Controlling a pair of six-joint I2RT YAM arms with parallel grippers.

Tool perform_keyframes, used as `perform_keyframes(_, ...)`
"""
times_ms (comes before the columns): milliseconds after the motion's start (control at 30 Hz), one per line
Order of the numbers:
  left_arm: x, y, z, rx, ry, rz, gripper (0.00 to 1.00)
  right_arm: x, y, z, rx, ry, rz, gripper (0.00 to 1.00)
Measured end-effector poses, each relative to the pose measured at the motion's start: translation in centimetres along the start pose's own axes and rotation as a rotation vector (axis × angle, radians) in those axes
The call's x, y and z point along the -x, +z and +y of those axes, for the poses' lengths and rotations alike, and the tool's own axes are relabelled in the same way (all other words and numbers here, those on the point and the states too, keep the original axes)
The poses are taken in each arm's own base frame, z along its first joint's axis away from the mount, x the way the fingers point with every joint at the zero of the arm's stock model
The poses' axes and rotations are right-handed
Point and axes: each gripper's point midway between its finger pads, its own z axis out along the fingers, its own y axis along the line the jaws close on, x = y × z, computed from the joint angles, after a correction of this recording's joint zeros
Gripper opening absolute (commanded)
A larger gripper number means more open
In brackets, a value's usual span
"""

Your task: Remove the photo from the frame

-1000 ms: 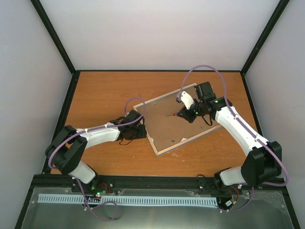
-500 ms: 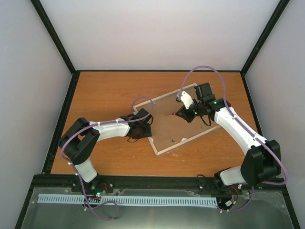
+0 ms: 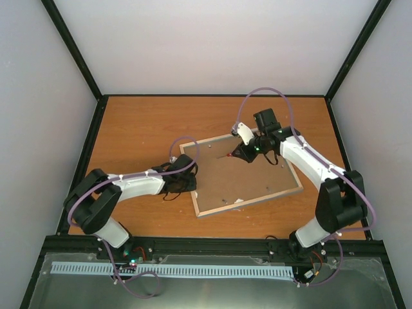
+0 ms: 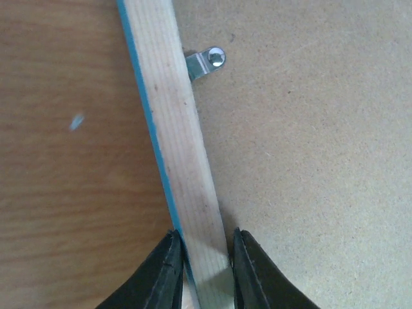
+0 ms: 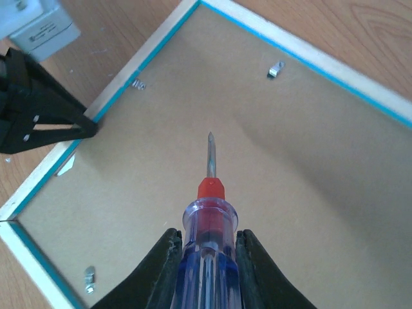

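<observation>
Left gripper pinches the 9 o'clock rail of the thin rectangular frame, pale wood with a turquoise edge. It lies face down on the orange wooden table, plain brown backing board up. Toward 1 o'clock, right gripper clamps a clear blue-and-red-handled screwdriver, its tip over the board.

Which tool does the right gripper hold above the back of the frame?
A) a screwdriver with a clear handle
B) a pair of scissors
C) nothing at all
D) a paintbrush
A: the right wrist view shows the right gripper shut on the screwdriver, its tip aimed at the brown backing board inside the frame.
</observation>
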Motion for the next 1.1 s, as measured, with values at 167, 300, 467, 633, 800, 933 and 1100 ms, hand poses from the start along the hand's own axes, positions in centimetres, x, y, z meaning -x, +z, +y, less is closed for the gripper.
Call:
perform_keyframes(167,-0.7,-0.8,1.4,-0.018,0.033,-0.008,0.11,2.0,2.1,0.8,0.061,-0.024,0.007,0.03)
perform_keyframes(300,-0.4,-0.9,1.8,-0.052,0.025,-0.018,0.07,4.0,4.1,2.1,0.136,-0.038,0.004,0.03)
perform_keyframes(467,-0.2,-1.0,2.4,-0.084,0.009,-0.028,0.03,4.6,6.7,4.6,0.230,-0.046,0.031,0.03)
perform_keyframes(633,-0.1,-1.0,2.3,-0.097,0.009,-0.036,0.01,3.9,8.1,6.4,0.282,-0.043,0.069,0.03)
perform_keyframes(800,0.0,-1.0,2.3,-0.102,0.006,-0.039,0.01,3.7,8.7,6.9,0.293,-0.040,0.085,0.03)
perform_keyframes(933,-0.1,-0.9,2.2,-0.106,0.006,-0.038,0.01,3.5,9.1,6.8,0.287,-0.032,0.097,0.03)
perform_keyframes(1100,-0.1,-0.9,2.2,-0.112,0.006,-0.037,0.01,3.2,9.6,6.5,0.274,-0.017,0.109,0.03)
